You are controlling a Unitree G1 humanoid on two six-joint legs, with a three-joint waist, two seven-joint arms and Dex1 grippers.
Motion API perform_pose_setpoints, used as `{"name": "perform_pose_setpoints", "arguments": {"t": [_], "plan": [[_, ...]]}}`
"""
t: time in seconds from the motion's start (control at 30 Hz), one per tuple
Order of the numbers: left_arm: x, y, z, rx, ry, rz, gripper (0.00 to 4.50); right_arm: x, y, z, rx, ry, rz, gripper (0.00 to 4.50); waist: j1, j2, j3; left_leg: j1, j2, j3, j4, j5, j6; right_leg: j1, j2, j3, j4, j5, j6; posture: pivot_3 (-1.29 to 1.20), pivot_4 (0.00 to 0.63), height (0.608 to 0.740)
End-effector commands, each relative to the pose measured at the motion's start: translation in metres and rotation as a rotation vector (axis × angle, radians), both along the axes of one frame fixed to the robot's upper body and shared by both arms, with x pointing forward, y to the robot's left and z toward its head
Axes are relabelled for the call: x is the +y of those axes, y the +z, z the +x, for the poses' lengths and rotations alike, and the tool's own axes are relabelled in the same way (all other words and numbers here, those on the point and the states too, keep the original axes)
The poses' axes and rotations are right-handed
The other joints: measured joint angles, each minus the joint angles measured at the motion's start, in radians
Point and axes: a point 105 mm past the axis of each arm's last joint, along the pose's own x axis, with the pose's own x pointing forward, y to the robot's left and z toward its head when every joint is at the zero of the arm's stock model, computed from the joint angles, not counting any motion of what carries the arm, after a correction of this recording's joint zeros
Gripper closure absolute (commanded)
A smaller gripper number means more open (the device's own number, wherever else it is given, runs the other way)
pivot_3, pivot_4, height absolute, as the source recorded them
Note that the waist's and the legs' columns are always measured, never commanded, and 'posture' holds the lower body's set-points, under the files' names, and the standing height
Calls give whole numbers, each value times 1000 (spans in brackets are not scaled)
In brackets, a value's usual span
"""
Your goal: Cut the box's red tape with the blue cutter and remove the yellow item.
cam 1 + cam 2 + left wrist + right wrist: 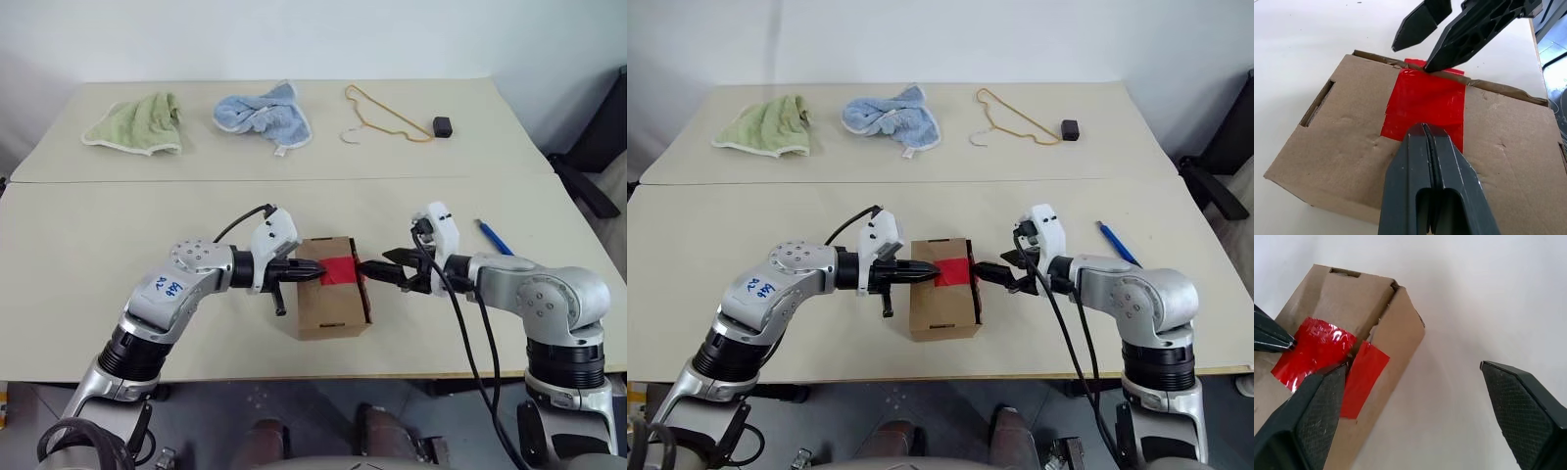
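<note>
My left jaws (312,271), pressed together, rest their tip on the red tape (1425,103) atop the box (328,311) on the bench (88,284); my right jaws (377,271) stand apart at the tape's far edge. The blue cutter (493,237) lies untouched beyond my right jaws. Thin cardboard looks light and crushable; best braced by its sides

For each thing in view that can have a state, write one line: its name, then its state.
box: flaps closed, no longer taped shut.
red tape: cut through along the top seam.
blue cutter: lying on the table, not held.
left gripper: shut, tips on the tape.
right gripper: open, at the box's edge.
</note>
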Motion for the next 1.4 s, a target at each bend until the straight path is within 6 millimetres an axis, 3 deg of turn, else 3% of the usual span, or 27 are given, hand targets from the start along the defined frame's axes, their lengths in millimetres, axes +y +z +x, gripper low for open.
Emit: {"name": "perform_pose_setpoints", "arguments": {"t": [0.03, 0.3, 0.53, 0.77, 0.93, 1.07, 1.2, 1.3, 1.4], "plan": [[2, -14, -1, 34, 11, 41, 4500, 0, 9, 2, -46, -19, -119, 39, 0, 0, 0, 0, 0, 0, 0, 0, 0, 0, 0, 0, 0, 0, 0, 0, 150, 740], [2, -14, -2, 31, 18, 37, 4500, -8, 15, 13, -92, -77, -384, 39, 1, 0, 0, 0, 0, 0, 0, 0, 0, 0, 0, 0, 0, 0, 0, 0, 150, 740], [1, -15, -3, 31, 21, 42, 4500, -2, 11, 18, -126, -58, -421, 39, 1, 0, 0, 0, 0, 0, 0, 0, 0, 0, 0, 0, 0, 0, 0, 0, 150, 740], [3, -16, -5, 35, 29, 45, 4500, -12, -12, 15, -268, 58, -674, 39, 3, 0, 0, -1, -1, 0, 0, 0, 1, 0, 0, 0, -1, 0, 0, 0, 150, 740], [4, -16, -5, 36, 34, 45, 4500, -12, -25, 9, -292, 117, -710, 39, 0, -1, -1, 0, 0, 0, -1, 0, 1, 0, 0, 0, -1, 0, 0, 0, 150, 740], [5, -15, -6, 37, 37, 45, 4500, -10, -24, 10, -293, 92, -638, 39, 0, -3, -2, 0, 0, 0, -1, 0, 1, 0, 0, 0, -1, 0, 0, 0, 150, 740], [6, -15, -6, 37, 41, 47, 4500, -25, -8, 14, -214, 12, -424, 39, 0, -3, -2, 0, 0, 0, 0, 0, 1, 0, 0, 0, -1, 0, 0, 0, 150, 740], [6, -15, -6, 38, 37, 49, 4500, -40, 2, 4, -47, 56, -198, 39, 3, -3, -2, -1, 0, 0, 0, 0, 1, 0, 0, 0, -2, 0, 0, 0, 150, 740], [6, -15, -7, 37, 33, 48, 4500, -40, 8, -4, 127, 97, 20, 39, 1, -3, -2, -1, 0, 0, -1, 0, 1, 0, 0, 0, -2, 0, 0, 0, 150, 740]]}}
